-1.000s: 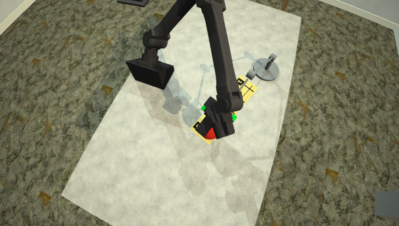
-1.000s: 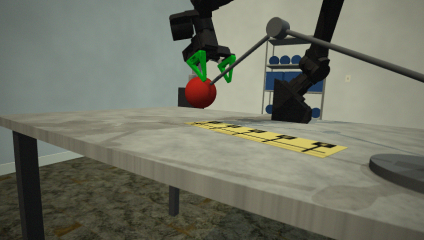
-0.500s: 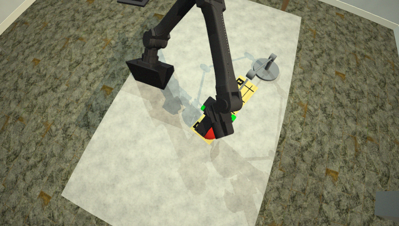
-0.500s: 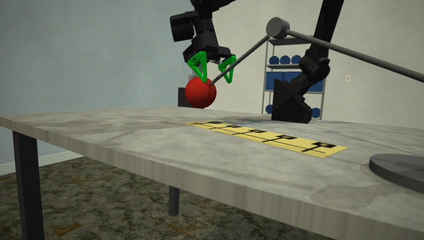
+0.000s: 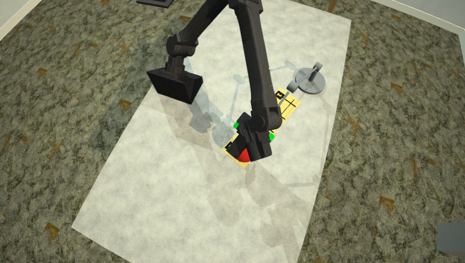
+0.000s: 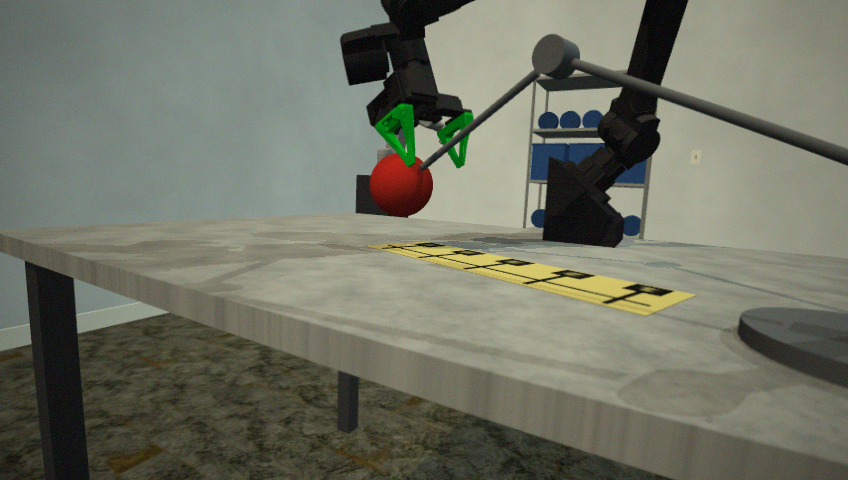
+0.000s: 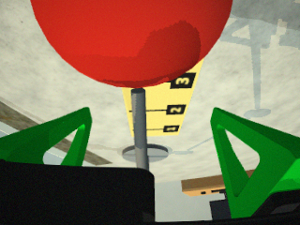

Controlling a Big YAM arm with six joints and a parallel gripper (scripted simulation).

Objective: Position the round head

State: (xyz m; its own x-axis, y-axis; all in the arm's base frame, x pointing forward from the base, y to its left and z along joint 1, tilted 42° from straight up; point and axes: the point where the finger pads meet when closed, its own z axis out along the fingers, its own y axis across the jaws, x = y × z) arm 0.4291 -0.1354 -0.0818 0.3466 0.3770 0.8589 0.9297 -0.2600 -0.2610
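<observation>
The lamp's round red head [image 6: 400, 184] hangs above the far end of the yellow strip [image 6: 535, 275], clear of the bench. It fills the top of the wrist view [image 7: 131, 19] and shows partly under the arm in the top view [image 5: 243, 155]. A thin grey rod [image 6: 476, 116] runs from the head up to a grey joint [image 6: 554, 55]. The lamp's grey foot [image 5: 310, 80] is screwed to the bench. My gripper [image 6: 432, 159] is open, its green fingers spread on either side of the rod just above the head, holding nothing. In the wrist view [image 7: 146, 144] the rod stands between the fingers without touching them.
My arm's black base [image 5: 174, 84] stands on the bench to the left of the strip. A shelf with blue things [image 6: 586, 154] stands behind the bench. The strip's numbered marks 2 and 3 [image 7: 178, 94] show below the head in the wrist view.
</observation>
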